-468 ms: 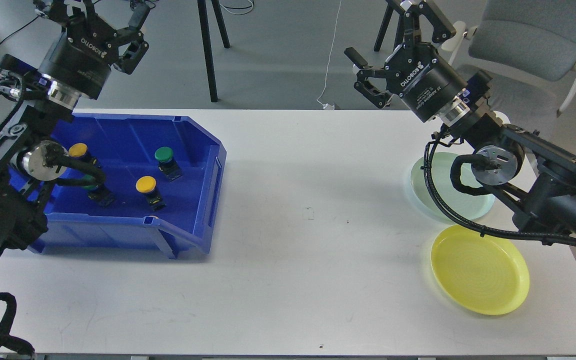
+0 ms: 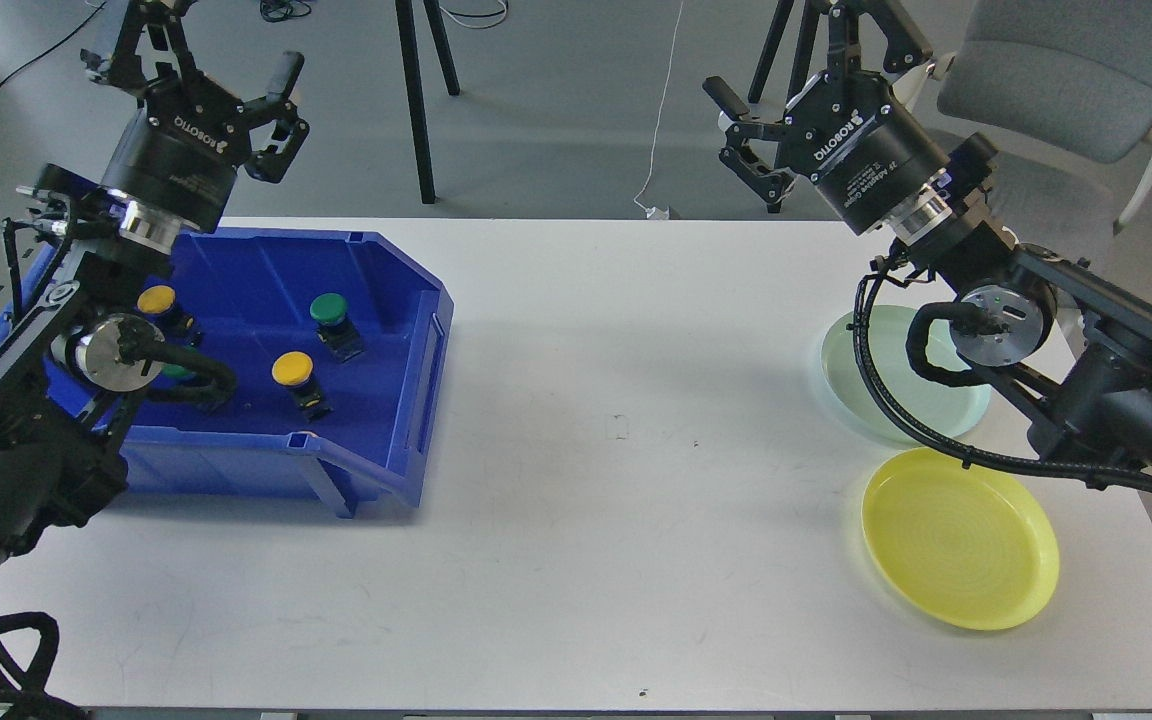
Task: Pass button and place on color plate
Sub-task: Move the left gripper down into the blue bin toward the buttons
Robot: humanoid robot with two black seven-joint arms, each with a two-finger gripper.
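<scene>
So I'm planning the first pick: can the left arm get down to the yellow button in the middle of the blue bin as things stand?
Probably yes. The left gripper is raised behind the blue bin, jaws open and empty. The bin is open-topped, and the yellow button stands apart from its neighbours, uncovered.

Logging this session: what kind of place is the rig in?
Probably a robotics lab or office test space: a plain white table on grey floor, black tripod legs with loose cables behind it, and a grey office chair.
</scene>
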